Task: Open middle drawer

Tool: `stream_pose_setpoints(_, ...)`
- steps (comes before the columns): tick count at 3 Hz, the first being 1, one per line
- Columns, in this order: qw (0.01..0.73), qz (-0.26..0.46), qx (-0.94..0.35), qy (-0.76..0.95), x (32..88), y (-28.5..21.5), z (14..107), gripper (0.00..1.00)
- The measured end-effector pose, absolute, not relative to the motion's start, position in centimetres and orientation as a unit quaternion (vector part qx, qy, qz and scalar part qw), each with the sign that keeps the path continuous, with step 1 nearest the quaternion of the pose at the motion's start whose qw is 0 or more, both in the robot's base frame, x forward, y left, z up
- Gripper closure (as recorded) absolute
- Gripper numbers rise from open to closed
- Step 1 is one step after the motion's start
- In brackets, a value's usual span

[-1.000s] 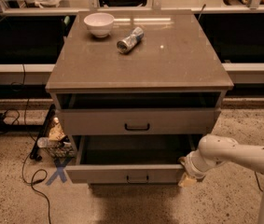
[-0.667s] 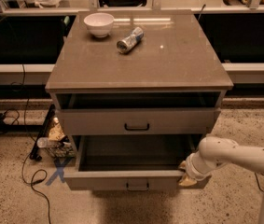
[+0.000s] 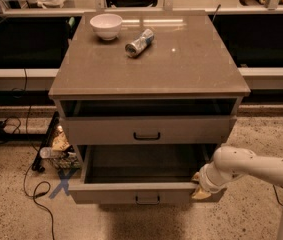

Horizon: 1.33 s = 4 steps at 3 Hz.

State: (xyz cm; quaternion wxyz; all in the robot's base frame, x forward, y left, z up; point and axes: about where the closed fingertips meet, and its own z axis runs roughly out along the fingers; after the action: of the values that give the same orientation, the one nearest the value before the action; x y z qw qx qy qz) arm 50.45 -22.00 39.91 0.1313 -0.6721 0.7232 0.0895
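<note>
At the far left, dark cables (image 3: 31,184) trail over the speckled floor (image 3: 251,214). A blue X of tape (image 3: 61,184) is stuck down just beside the lower left corner of the table (image 3: 191,69); that cross is the only mark that can be made out. A heap of packets and bottles (image 3: 57,149) leans against the table's left side, its labels too blurred to read.

On the grey table top a white bowl (image 3: 106,25) stands upright near the back left. Just to its right, apart from it, a silver can (image 3: 139,42) lies on its side; its printing cannot be read.

Below the top, the upper drawer (image 3: 106,131) carries a black bar handle (image 3: 147,135), with a dark gap above its face. Under it the middle drawer (image 3: 111,194) is pulled well out, its wide grey box open to view and a small black handle (image 3: 147,200) at mid-face.

At that drawer's right front corner sits the claw (image 3: 199,186), against the end of the face panel. Whether it is open or closed, or has hold of the panel, cannot be told. The white arm (image 3: 261,166) reaches in from the right edge.
</note>
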Motion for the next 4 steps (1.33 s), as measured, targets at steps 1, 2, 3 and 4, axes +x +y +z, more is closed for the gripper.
stream_pose_setpoints(1, 0.142, 0.087, -0.653, 0.739, 48.1, -22.2, 39.8, 1.0)
stream_pose_setpoints(2, 0.142, 0.087, -0.653, 0.739, 48.1, -22.2, 39.8, 1.0)
stream_pose_setpoints(3, 0.153, 0.084, -0.637, 0.751, 46.2, -22.3, 39.7, 1.0)
stream_pose_setpoints(4, 0.159, 0.082, -0.629, 0.757, 45.4, -22.3, 39.9, 1.0)
